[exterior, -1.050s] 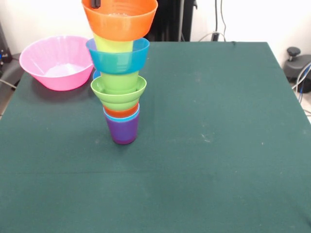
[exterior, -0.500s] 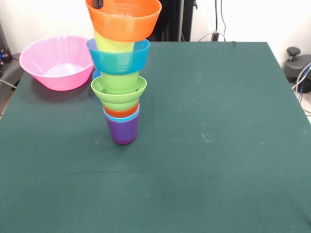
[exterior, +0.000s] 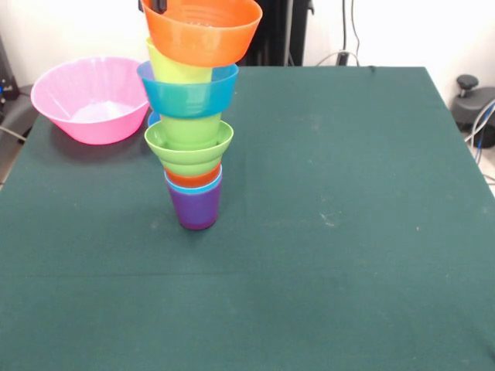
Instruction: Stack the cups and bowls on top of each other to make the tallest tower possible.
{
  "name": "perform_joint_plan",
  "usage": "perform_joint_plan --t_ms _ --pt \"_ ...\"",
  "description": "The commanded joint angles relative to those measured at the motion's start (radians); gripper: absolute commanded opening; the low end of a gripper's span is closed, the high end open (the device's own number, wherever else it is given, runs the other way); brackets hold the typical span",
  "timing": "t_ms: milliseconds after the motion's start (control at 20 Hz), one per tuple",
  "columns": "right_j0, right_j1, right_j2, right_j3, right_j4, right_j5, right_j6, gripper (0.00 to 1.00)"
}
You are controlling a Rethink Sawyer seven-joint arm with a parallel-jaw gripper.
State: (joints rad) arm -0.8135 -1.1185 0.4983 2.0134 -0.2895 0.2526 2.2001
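Tower (exterior: pixel 193 131) stood on the purple cup (exterior: pixel 195 209), its orange bowl (exterior: pixel 203 31) tilted on top. Gripper (exterior: pixel 160 5) barely showed at the bowl's rim; its grip could not be told.

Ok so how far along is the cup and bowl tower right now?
Mostly built. The tower rises from the purple cup through the ridged green bowl and a blue bowl. In hand: the orange bowl sits tilted on top, with a dark gripper tip at its rim. Left: the pink bowl on the table.
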Motion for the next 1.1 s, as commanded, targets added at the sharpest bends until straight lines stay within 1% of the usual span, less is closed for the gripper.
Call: perform_joint_plan --t_ms 50,350,650,800,950,1100 --pt "0.000 0.094 0.021 0.080 -0.102 -0.061 -0.023 0.00" --pt "0.003 0.105 0.015 0.077 -0.105 -0.070 -0.026 0.00" --pt "0.002 0.092 0.026 0.075 -0.083 -0.044 -0.033 0.00" --pt "-0.011 0.058 0.052 0.078 -0.055 0.002 -0.052 0.00" --pt "-0.039 -0.002 0.093 0.096 -0.003 0.062 -0.075 0.00" --pt "-0.047 -0.055 0.109 0.108 0.030 0.102 -0.084 0.00"
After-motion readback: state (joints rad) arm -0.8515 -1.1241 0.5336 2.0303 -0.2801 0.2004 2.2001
